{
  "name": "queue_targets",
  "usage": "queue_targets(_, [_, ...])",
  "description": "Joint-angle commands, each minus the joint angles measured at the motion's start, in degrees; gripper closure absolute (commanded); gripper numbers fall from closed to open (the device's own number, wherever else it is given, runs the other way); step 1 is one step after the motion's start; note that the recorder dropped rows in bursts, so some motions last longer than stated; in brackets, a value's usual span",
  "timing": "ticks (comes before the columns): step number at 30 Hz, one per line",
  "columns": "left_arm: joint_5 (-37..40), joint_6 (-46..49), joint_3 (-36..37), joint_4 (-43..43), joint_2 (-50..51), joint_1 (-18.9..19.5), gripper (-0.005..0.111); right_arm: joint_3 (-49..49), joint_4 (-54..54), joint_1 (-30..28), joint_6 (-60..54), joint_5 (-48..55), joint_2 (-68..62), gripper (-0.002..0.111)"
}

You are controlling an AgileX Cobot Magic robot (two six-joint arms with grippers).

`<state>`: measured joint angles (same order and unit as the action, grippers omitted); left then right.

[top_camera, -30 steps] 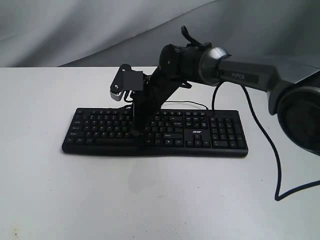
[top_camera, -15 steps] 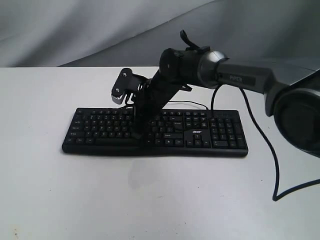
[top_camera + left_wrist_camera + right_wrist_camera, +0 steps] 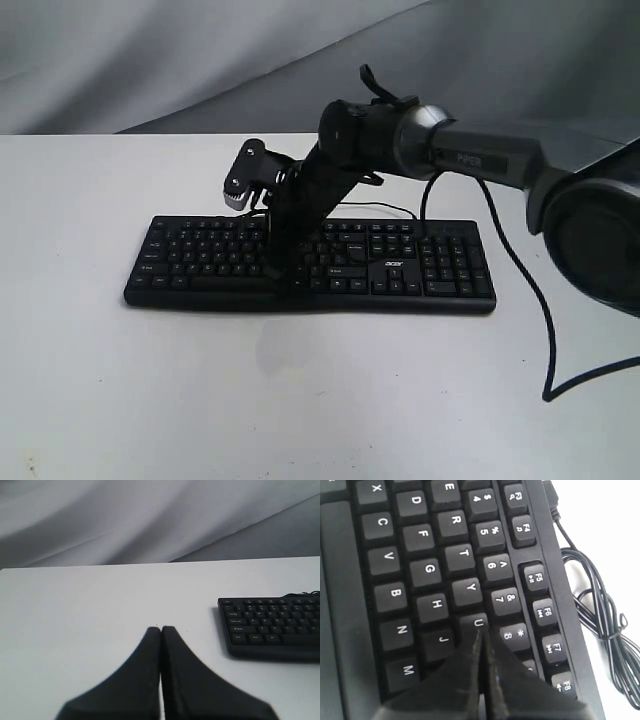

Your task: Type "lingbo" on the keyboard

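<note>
The black keyboard (image 3: 200,260) lies flat on the white table, with its acer logo to the right. My right gripper (image 3: 272,268) reaches across from the right and points down onto the middle letter keys, jaws shut with nothing between them. In the right wrist view the right gripper's tip (image 3: 482,632) sits at the edge of the U key (image 3: 476,621), beside J and 8; the keys under the fingers are hidden. Whether it presses a key I cannot tell. My left gripper (image 3: 161,628) is shut over bare table, apart from the keyboard's end (image 3: 272,625).
The keyboard's thin black cable (image 3: 600,615) lies looped on the table behind the function keys. A thicker black arm cable (image 3: 530,290) hangs down at the right. A grey cloth backdrop (image 3: 150,60) stands behind the table.
The right wrist has turned a little and its camera mount has tilted. The gripper's tip stays over the middle keys. The keyboard has not moved.
</note>
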<state>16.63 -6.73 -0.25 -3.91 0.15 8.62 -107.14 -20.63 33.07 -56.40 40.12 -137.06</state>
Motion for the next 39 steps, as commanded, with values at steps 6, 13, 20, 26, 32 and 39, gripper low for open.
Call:
queue_targets(6, [-0.26, -0.23, 0.25, 0.46, -0.15, 0.11, 0.106, -0.32, 0.56, 0.57, -0.02, 1.66, 4.02, 0.108])
queue_targets(13, [-0.26, -0.23, 0.25, 0.46, -0.15, 0.11, 0.106, -0.32, -0.75, 2.36, 0.09, 2.44, 4.16, 0.108])
queue_targets(20, [-0.26, -0.23, 0.25, 0.46, -0.15, 0.11, 0.106, -0.32, -0.97, 3.56, 0.39, 5.1, 3.79, 0.108])
queue_targets(26, [-0.26, -0.23, 0.25, 0.46, -0.15, 0.11, 0.106, -0.32, -0.96, 3.54, 0.39, 5.12, 2.48, 0.108])
queue_targets(32, [-0.26, -0.23, 0.25, 0.46, -0.15, 0.11, 0.106, -0.32, -0.96, 3.54, 0.39, 4.72, 1.84, 0.108])
queue_targets(39, [-0.26, -0.23, 0.25, 0.46, -0.15, 0.11, 0.106, -0.32, -0.76, 3.54, 0.51, 3.87, 1.55, 0.108])
